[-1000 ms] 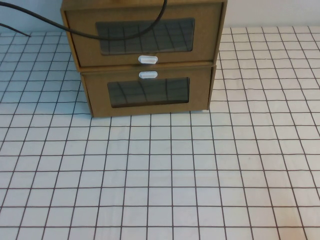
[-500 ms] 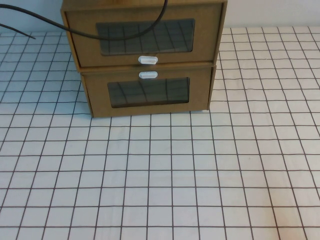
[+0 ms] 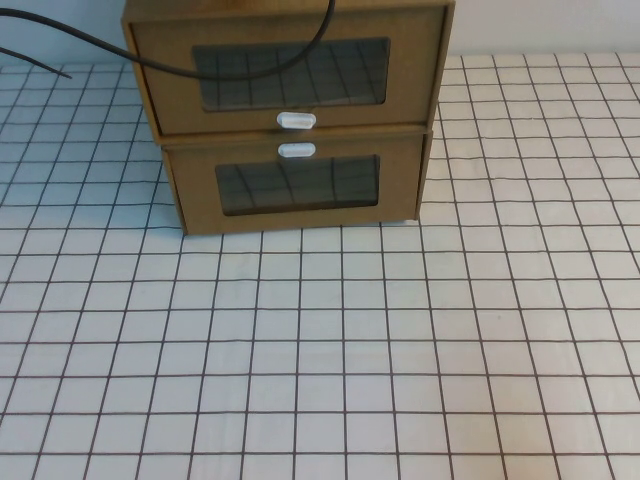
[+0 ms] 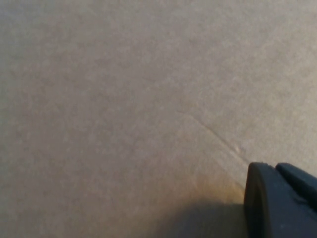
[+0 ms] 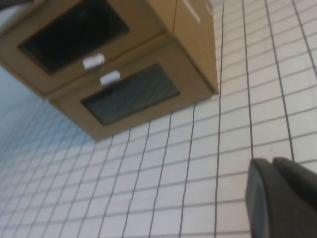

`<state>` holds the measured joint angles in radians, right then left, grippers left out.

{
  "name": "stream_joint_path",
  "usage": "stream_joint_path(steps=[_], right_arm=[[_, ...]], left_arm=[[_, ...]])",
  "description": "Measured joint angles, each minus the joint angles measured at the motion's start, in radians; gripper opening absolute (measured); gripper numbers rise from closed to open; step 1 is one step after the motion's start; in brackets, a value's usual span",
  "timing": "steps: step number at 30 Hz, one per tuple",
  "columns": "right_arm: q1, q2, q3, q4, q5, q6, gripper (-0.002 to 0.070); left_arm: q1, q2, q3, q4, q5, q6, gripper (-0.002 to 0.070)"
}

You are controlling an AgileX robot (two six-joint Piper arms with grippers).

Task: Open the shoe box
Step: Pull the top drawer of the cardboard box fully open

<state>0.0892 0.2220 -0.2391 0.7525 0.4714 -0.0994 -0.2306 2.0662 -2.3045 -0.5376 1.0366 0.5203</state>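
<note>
Checked table (image 3: 420,340), shoe box (image 3: 400,175) sitting shut. Right gripper (image 5: 277,171) hovering off to its side, clenched empty. Left gripper (image 4: 277,173) up against brown cardboard, can't tell its state. Approaching step, next needing handle (image 3: 296,150) pull.

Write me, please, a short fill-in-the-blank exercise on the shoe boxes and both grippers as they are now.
1. The upper shoe box rests on the lower shoe box, whose handle is ___.
2. A ___ cable crosses the upper box's window.
3. The left gripper is close against a plain brown ___ surface.
4. The right gripper, shut, is above the tablecloth and touches ___ box.
Missing words: white; black; cardboard; neither.
</note>
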Motion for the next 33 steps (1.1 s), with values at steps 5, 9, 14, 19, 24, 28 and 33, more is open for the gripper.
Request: stream_joint_path(steps=[5, 9, 14, 19, 24, 28, 33], right_arm=[[0.0, 0.206, -0.18, -0.076, 0.203, -0.078, -0.0013], [0.0, 0.356, -0.271, -0.09, 0.286, -0.174, -0.0013], [0.0, 0.531, -0.368, -0.096, 0.32, -0.281, -0.0013], [0.061, 0.72, -0.479, -0.106, 0.291, -0.327, -0.0013], [0.232, 0.902, -0.622, -0.172, 0.221, -0.305, -0.0013], [0.403, 1.066, -0.764, -0.322, 0.188, -0.208, -0.0013], [0.618, 1.247, -0.933, -0.669, 0.192, -0.004, -0.0013]], left_arm=[[0.0, 0.0, 0.0, 0.0, 0.0, 0.0, -0.0002], [0.0, 0.0, 0.0, 0.0, 0.0, 0.0, -0.0002], [0.0, 0.0, 0.0, 0.0, 0.0, 0.0, -0.0002], [0.0, 0.0, 0.0, 0.0, 0.0, 0.0, -0.0002], [0.0, 0.0, -0.001, 0.0, 0.0, 0.0, -0.0002], [0.0, 0.0, -0.001, 0.0, 0.0, 0.0, -0.0002], [0.0, 0.0, -0.001, 0.0, 0.0, 0.0, -0.0002]])
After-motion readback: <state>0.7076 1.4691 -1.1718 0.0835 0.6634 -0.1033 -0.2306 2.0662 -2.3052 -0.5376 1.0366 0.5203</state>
